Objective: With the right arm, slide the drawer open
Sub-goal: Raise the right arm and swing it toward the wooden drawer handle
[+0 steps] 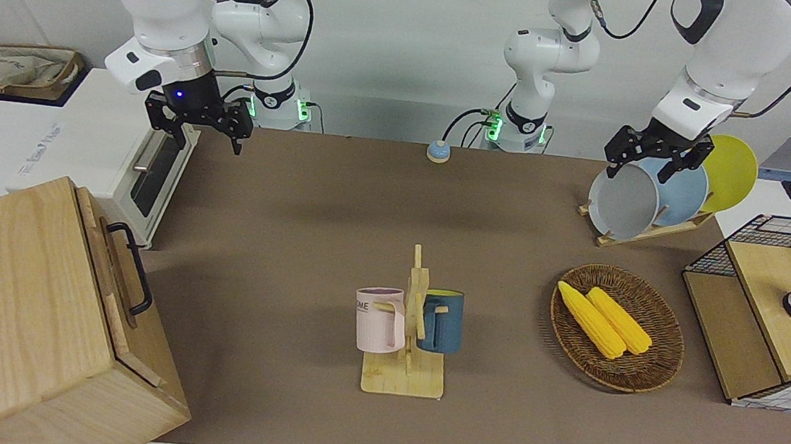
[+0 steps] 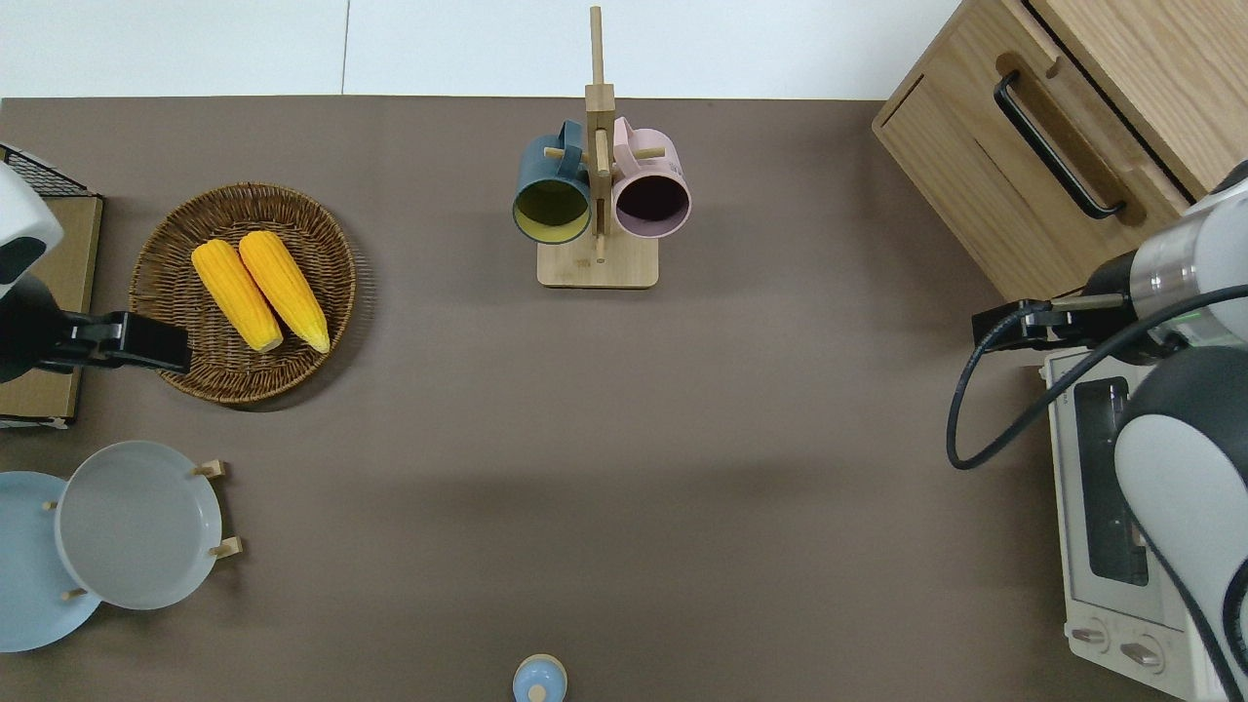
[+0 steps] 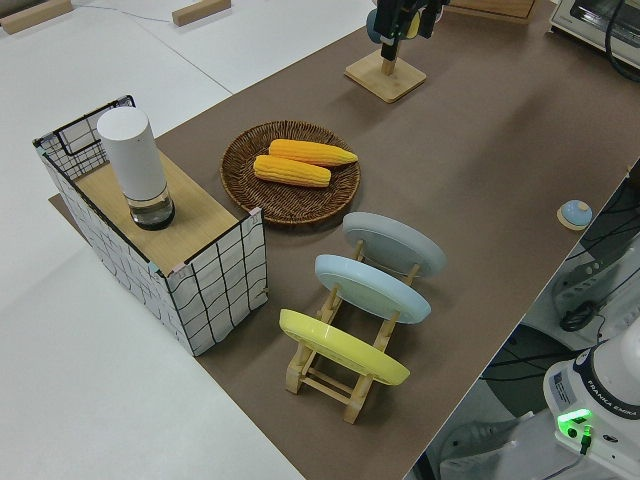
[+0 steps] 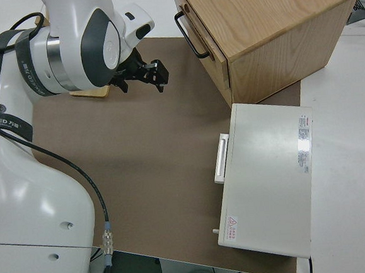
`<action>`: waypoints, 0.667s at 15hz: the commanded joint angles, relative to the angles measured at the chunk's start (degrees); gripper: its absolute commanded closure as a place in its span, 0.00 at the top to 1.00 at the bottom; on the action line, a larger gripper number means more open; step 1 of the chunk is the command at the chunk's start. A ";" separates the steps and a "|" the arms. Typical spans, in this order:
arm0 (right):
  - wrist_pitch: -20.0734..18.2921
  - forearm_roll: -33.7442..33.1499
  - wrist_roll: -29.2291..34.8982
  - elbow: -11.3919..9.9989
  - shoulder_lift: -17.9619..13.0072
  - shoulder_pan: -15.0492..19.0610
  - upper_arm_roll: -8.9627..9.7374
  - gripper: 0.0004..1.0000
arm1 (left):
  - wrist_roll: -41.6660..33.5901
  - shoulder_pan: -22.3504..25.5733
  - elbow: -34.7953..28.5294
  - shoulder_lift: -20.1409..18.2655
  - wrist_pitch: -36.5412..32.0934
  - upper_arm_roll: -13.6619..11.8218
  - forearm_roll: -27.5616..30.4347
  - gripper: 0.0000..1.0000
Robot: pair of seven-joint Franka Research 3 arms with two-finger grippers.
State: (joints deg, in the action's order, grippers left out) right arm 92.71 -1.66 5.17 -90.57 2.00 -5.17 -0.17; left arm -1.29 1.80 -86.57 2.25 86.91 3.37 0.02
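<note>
Right gripper [image 1: 198, 123] is up in the air with its fingers spread wide and nothing between them. In the overhead view it sits over bare mat, just off the corner of the toaster oven [image 2: 1111, 507], at the right arm's end of the table.

The drawer [image 2: 1024, 166] is in the light-wood cabinet [image 1: 10, 308], which stands at the same end of the table, farther from the robots than the oven. It looks shut or nearly so, its front about level with the cabinet face. Its black bar handle [image 2: 1058, 146] lies at about 12 o'clock from the gripper in the overhead view, well apart, no contact.

Left arm parked; its gripper [image 1: 652, 156] is open too and holds nothing.

Mid-table: mug rack [image 2: 597, 195]. Basket of corn [image 2: 244, 292] toward the left arm's end.
</note>
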 commanded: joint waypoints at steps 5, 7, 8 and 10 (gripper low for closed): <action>-1.40 -0.53 0.98 1.80 0.73 0.42 0.53 0.99 | -0.56 0.31 1.40 0.65 -1.13 0.40 -0.98 0.99; -1.40 -0.80 0.98 2.59 0.73 0.42 0.53 0.99 | -0.56 0.31 1.40 0.65 -1.13 0.40 -0.98 0.99; -1.40 -0.54 0.90 2.59 0.73 0.51 0.53 0.99 | -0.56 0.31 1.40 0.65 -1.13 0.40 -0.98 0.99; -1.40 -0.10 0.90 2.59 0.73 0.51 0.53 0.99 | -0.56 0.31 1.49 0.65 -1.13 0.40 -0.98 0.99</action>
State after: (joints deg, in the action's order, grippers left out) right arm 92.42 -1.71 5.20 -89.42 2.01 -5.17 -0.17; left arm -1.29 1.80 -86.57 2.25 86.91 3.37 0.02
